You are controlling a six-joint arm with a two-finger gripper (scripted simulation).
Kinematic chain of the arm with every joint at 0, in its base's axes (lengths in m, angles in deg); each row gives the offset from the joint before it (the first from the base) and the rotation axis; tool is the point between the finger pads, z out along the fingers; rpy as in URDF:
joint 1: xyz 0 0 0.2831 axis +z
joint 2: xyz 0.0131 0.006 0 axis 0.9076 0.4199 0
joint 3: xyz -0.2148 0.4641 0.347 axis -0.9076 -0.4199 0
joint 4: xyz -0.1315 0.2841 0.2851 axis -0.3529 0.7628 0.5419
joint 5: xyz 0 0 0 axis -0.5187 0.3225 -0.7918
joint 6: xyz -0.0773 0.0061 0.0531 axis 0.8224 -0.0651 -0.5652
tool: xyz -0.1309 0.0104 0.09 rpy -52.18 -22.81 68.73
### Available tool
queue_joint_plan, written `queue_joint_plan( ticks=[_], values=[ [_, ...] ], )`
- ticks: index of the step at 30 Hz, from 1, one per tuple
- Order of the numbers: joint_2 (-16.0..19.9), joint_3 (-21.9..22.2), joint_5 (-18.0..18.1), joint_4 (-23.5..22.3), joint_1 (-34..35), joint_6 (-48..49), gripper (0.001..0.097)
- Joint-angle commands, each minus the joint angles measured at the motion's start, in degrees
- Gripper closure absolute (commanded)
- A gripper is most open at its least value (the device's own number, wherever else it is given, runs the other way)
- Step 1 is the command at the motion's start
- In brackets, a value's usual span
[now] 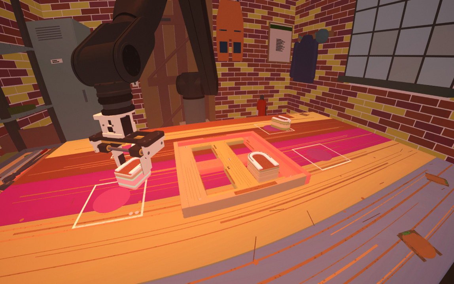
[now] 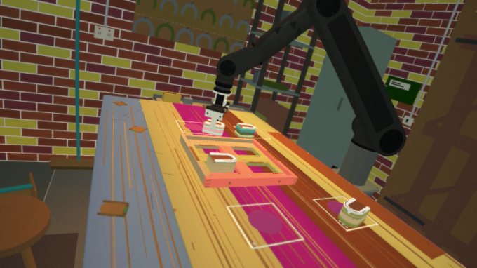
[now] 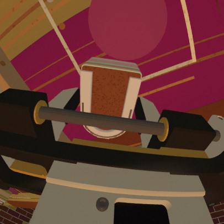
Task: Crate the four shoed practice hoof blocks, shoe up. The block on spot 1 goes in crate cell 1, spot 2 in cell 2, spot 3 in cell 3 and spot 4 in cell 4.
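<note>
A pink-banded hoof block (image 1: 131, 174) (image 2: 213, 128) (image 3: 109, 91) sits shoe up at the far corner of its marked spot, partly hidden by the fingers of my gripper (image 1: 133, 164) (image 2: 214, 123) (image 3: 109, 110), which is lowered around it and open, holding nothing. A tan block (image 1: 263, 165) (image 2: 221, 162) stands shoe up in a near cell of the wooden crate (image 1: 234, 167) (image 2: 238, 162). A green-banded block (image 2: 244, 129) sits on the spot behind the gripper. Another block (image 1: 281, 123) (image 2: 353, 212) rests on a far spot beyond the crate.
Behind the bench rise the arm's base column (image 1: 194, 100), a grey locker (image 1: 57, 77) and brick walls. One marked spot (image 1: 320, 155) (image 2: 264, 224) beyond the crate is empty. Small scraps (image 1: 418, 244) (image 2: 113, 208) lie on the grey strip along the bench's edge.
</note>
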Motion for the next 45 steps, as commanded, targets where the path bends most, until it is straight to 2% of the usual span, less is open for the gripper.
queue_joint_plan(
  ticks=[1,13,45],
  values=[
    [-0.1,0.1,0.0,0.0,0.0,0.0,0.0238],
    [0.0,0.0,0.0,0.0,0.0,0.0,0.0248],
    [0.0,0.0,0.0,0.0,0.0,0.0,0.0888]
  ],
)
